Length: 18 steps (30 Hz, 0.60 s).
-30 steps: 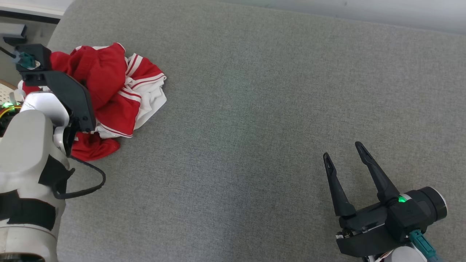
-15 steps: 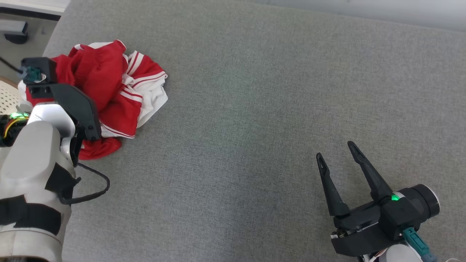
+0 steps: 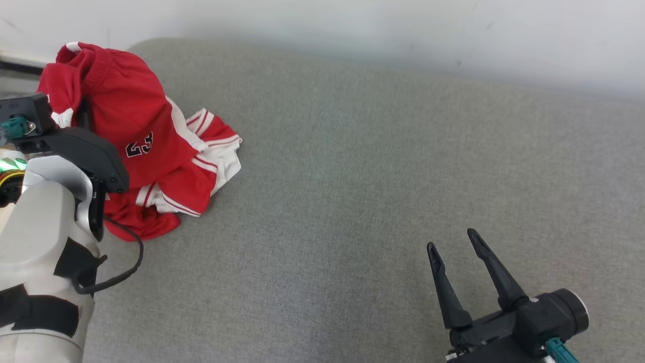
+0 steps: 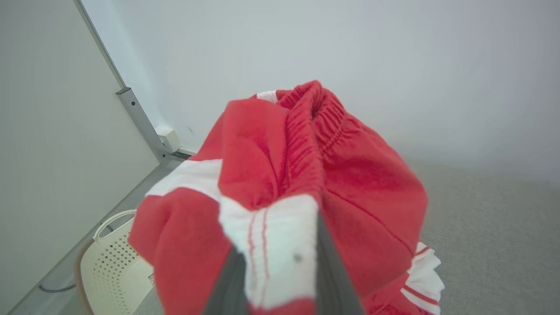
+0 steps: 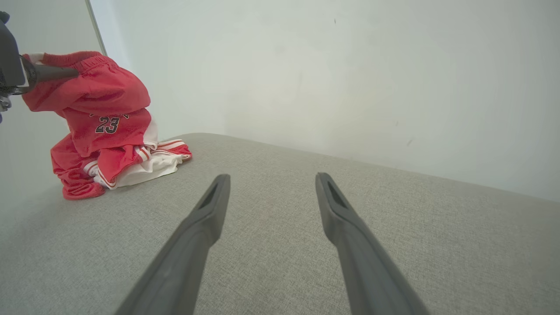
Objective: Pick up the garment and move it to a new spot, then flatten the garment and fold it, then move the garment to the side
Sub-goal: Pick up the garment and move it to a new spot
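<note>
- The left jaws are clamped on a bunched fold of the garment (image 4: pixel 358 183). Their two dark fingers (image 4: pixel 332 271) pinch a white band with thin red stitching, and red cloth spills over both sides.
- From the head view, the gripped part of the garment (image 3: pixel 146 126) is raised off the worktop (image 3: pixel 352 201) at its far left corner. The lower folds rest on the grey cloth surface there.
- The right jaws stand wide apart and hold nothing. Their fingers (image 3: pixel 491 272) hover over the near right part of the worktop, well apart from the garment.
- I judge this to be the first step: the pick-up is made and the lift is only partly done.
- The next move calls for raising the garment until its trailing folds clear the surface. It then has to be carried toward the open middle of the worktop, away from the left edge.
- Beyond that left edge a pale perforated basket (image 4: pixel 109 262) sits lower down, so a slack hem could slide off that side.
- The garment is soft and crumpled, red with white panels and red-and-white striped trim. It has a ribbed elastic band at the top of the lifted part.
- A dark "23" shows on the hanging front (image 5: pixel 107 124).
- It looks limp and will likely hang in a clump, so flattening will probably need both arms.
</note>
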### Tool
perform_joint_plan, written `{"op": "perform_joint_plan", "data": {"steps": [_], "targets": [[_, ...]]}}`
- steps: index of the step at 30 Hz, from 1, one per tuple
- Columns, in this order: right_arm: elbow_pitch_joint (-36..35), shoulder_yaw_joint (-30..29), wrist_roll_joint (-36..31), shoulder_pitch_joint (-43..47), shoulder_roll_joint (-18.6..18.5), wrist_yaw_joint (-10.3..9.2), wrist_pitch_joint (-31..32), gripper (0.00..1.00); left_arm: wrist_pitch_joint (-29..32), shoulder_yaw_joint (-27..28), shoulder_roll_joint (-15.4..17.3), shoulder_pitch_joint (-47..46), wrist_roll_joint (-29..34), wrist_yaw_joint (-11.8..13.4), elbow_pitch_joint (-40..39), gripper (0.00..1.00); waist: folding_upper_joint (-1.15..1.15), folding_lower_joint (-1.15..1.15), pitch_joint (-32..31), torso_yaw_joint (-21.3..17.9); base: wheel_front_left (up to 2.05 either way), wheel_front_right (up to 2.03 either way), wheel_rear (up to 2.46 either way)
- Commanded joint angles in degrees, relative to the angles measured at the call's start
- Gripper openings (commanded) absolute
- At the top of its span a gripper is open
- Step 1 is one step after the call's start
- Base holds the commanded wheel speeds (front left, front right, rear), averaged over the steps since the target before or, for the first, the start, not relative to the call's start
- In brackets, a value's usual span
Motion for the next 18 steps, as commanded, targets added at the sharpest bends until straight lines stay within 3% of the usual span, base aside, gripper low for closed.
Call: {"op": "perform_joint_plan", "data": {"steps": [1, 10, 18], "targets": [[0.1, -0.06, 0.24, 0.96, 0.46, -0.1, -0.12, 1.0, -1.09, -0.12, -0.03, 0.93, 0.06, -0.25, -0.68, 0.0, 0.0, 0.01, -3.91, -1.02, 0.0, 0.0, 0.0], [0.53, -0.08, 0.74, 4.5, 2.29, -0.1, -0.12, 1.0, -1.33, -2.03, -1.77, 1.86, -0.98, -1.99, -5.3, 0.0, 0.0, 0.01, -11.09, -4.15, 0.0, 0.0, 0.0], [0.43, -0.56, 0.66, 5.57, 2.84, -0.1, -0.12, 1.0, 1.49, -3.4, -4.97, 2.91, -3.85, -2.87, -13.47, 0.0, 0.0, 0.01, -13.46, -9.21, 0.0, 0.0, 0.0]]}}
